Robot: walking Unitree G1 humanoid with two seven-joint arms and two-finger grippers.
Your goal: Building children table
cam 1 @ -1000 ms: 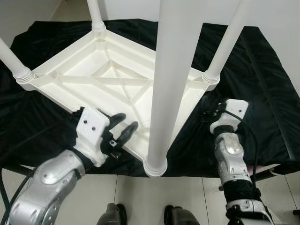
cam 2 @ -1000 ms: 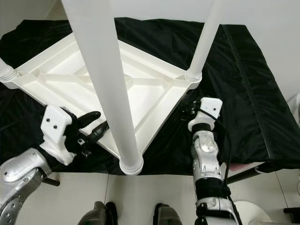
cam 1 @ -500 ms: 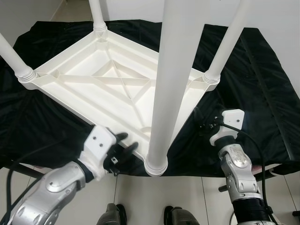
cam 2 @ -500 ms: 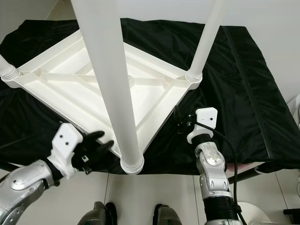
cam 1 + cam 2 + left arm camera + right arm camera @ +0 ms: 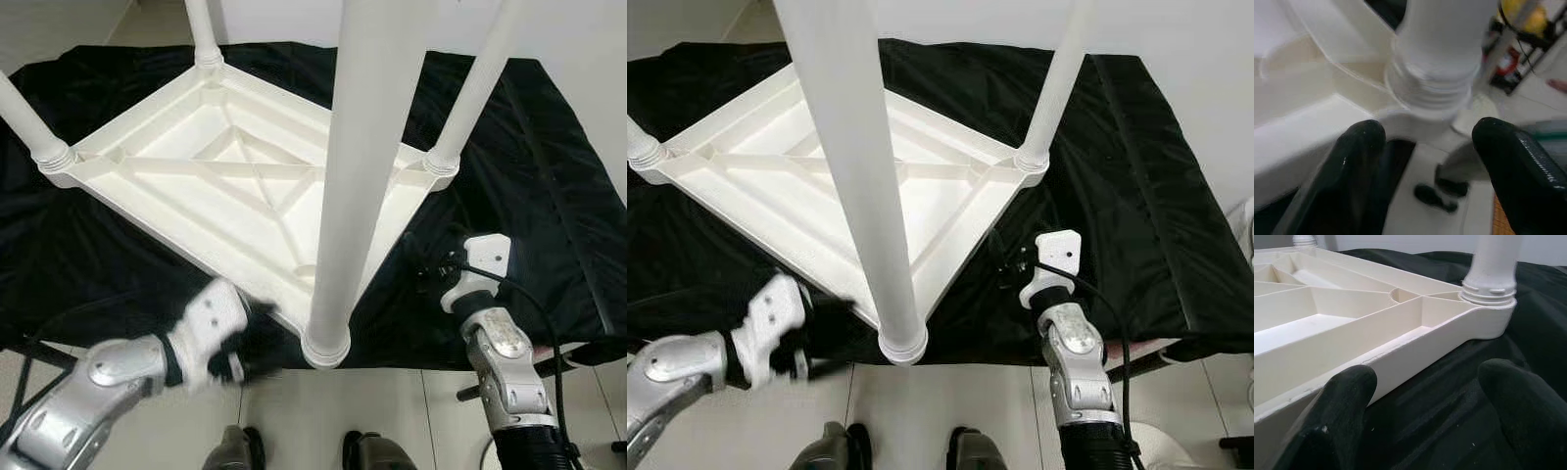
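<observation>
A white children's table [image 5: 235,181] lies upside down on a black cloth, with its legs pointing up. The near leg [image 5: 353,176] rises from the front corner socket [image 5: 325,345]. My left gripper [image 5: 250,343] is blurred and low at the table's front rim, just left of that socket. In the left wrist view, the left gripper [image 5: 1427,132] is open, with the socket and leg base just beyond its fingers. My right gripper [image 5: 431,269] hovers over the cloth beside the right rim, below the right leg [image 5: 475,88]. In the right wrist view, the right gripper [image 5: 1427,377] is open and holds nothing.
The black cloth [image 5: 549,176] covers a low platform that ends near my feet [image 5: 235,455]. Tiled floor [image 5: 411,411] lies in front of it. Two more legs stand at the far corner [image 5: 201,29] and the left corner [image 5: 24,122]. A blurred rack [image 5: 1528,29] stands beyond.
My left gripper has dropped from above the table's front rim to the edge beside the near corner. My right gripper has drawn back from the right corner.
</observation>
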